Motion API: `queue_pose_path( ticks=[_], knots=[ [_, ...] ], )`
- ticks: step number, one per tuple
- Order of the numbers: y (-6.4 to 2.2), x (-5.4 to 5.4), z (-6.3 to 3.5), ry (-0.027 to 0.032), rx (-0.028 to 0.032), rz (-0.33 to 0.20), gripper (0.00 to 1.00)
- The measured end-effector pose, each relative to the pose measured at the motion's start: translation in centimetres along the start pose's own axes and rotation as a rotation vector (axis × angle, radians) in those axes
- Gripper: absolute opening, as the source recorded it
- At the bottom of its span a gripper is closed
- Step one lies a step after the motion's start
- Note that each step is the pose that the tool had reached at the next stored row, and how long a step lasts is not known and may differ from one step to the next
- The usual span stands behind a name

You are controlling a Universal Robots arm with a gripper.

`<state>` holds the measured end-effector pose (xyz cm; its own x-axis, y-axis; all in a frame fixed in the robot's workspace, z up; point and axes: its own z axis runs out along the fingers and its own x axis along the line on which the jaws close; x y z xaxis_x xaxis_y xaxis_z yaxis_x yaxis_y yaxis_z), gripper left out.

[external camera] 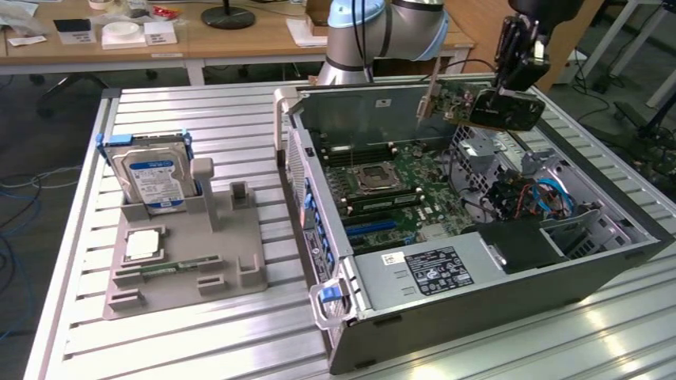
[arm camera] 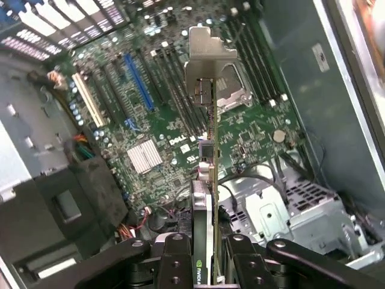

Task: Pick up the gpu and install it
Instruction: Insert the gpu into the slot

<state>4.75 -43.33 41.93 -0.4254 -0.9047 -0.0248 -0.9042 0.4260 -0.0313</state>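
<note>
The gpu [external camera: 477, 104], a dark card with a black heatsink and a metal bracket at one end, hangs above the back right corner of the open computer case [external camera: 476, 294]. My gripper [external camera: 517, 84] is shut on it from above. In the wrist view the gpu [arm camera: 212, 150] runs edge-on away from my gripper [arm camera: 210, 260], clamped between the black fingers [arm camera: 178, 259], with its grey bracket [arm camera: 206, 57] at the far end. It hovers over the green motherboard [arm camera: 252, 129], apart from the blue slot [arm camera: 137, 81].
A grey fixture tray [external camera: 227, 261] on the exterior view's left holds an upright hard drive [external camera: 153, 178], a CPU [external camera: 142, 245] and a memory stick [external camera: 180, 267]. Inside the case are drive cages, cables [external camera: 544, 198] and a grey power supply [external camera: 518, 241]. The arm's base [external camera: 365, 36] stands behind the case.
</note>
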Motion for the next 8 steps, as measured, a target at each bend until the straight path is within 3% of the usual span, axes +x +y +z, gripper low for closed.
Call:
queue_pose_path(
  ticks=[8],
  knots=[
    [0.0,0.0,0.18,-0.0045,-0.0036,-0.145,0.27]
  ],
)
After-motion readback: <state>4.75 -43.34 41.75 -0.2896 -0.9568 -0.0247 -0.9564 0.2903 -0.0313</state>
